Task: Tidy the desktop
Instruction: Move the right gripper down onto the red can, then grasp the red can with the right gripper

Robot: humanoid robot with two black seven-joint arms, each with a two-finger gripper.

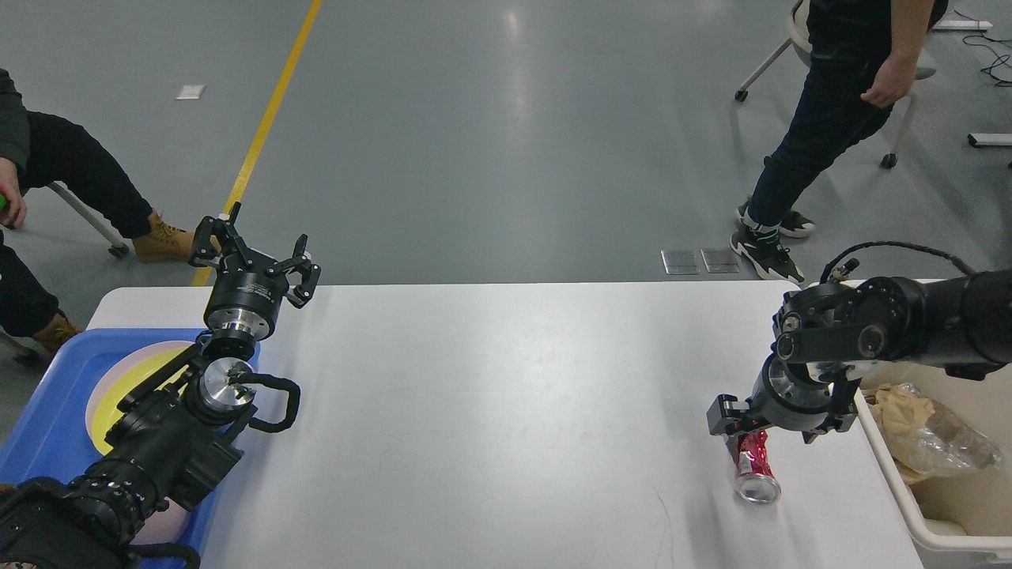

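The white desktop (506,395) fills the lower part of the head view. A crushed red can (753,466) lies on it near the right end, its open silver end toward me. My right gripper (768,431) is down over the can's far end, open, with one finger (723,416) left of the can; the can's far end is hidden under it. My left gripper (253,254) stands open and empty, pointing level and forward, above the desktop's far left corner.
A cream bin (933,541) holding crumpled paper and plastic (925,442) stands off the right edge. At the left, under my left arm, is a blue tray (47,427) with a yellow plate (118,387). One person sits far left (71,174); another walks behind the table (830,134).
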